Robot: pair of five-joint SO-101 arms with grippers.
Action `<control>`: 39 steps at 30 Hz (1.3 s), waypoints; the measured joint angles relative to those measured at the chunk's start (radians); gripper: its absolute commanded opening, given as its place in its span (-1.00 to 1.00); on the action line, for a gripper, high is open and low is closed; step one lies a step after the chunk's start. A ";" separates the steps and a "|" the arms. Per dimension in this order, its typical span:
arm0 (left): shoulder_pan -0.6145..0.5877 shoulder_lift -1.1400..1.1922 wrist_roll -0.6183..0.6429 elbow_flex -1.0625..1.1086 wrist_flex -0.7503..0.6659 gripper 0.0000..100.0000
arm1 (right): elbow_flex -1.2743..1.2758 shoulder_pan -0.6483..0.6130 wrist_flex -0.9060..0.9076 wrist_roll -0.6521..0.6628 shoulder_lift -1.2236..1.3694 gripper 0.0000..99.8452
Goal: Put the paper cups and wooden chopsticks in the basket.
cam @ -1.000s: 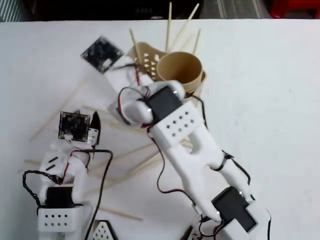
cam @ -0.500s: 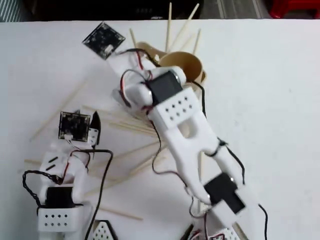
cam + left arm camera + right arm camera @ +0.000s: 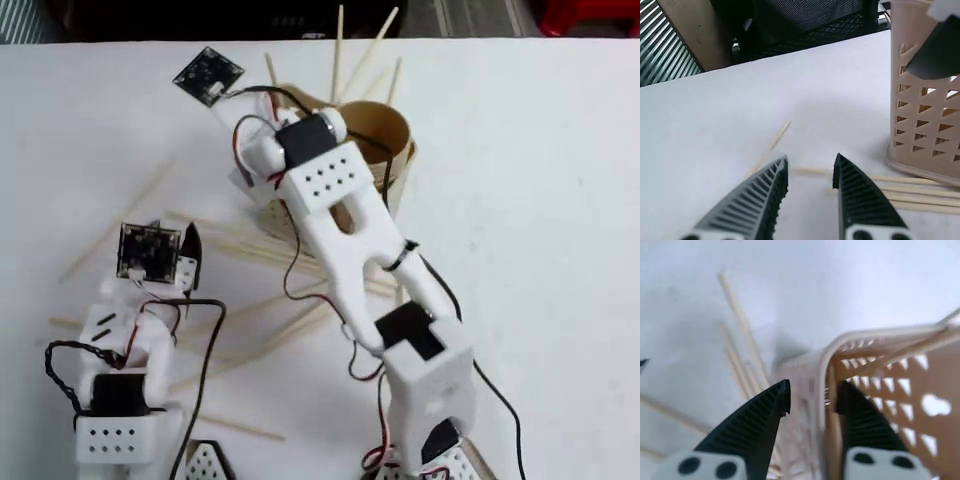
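Note:
A tan lattice basket (image 3: 925,115) stands at the table's far middle with a paper cup (image 3: 385,122) and several upright chopsticks (image 3: 340,45) in it. My right arm (image 3: 325,185) stretches over the basket's left side. In the right wrist view my right gripper (image 3: 812,390) is open and straddles the basket's rim (image 3: 875,335), one finger outside the wall and one inside. A chopstick (image 3: 832,405) stands inside next to the inner finger. My left gripper (image 3: 810,167) is open and low over the table at the front left (image 3: 188,252), holding nothing.
Several loose chopsticks (image 3: 280,325) lie across the table between the two arms, and one (image 3: 110,235) lies farther left. More chopsticks (image 3: 910,195) rest at the basket's foot. The table's far edge (image 3: 500,40) runs behind the basket. White tabletop (image 3: 540,200) stretches to the right.
My right arm has swung farther out and leftward over the basket, bringing its gripper to the basket's rim. The left arm has not moved.

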 measured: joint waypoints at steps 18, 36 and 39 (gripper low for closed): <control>0.000 0.000 0.000 0.000 0.000 -0.68 | -0.404 0.080 0.012 0.554 0.249 -0.96; 0.000 0.000 0.000 0.000 0.000 -0.68 | -0.736 0.077 0.133 0.539 0.404 -0.47; 0.000 0.000 0.000 0.000 0.000 -0.68 | -0.793 0.071 0.180 0.465 0.373 -0.46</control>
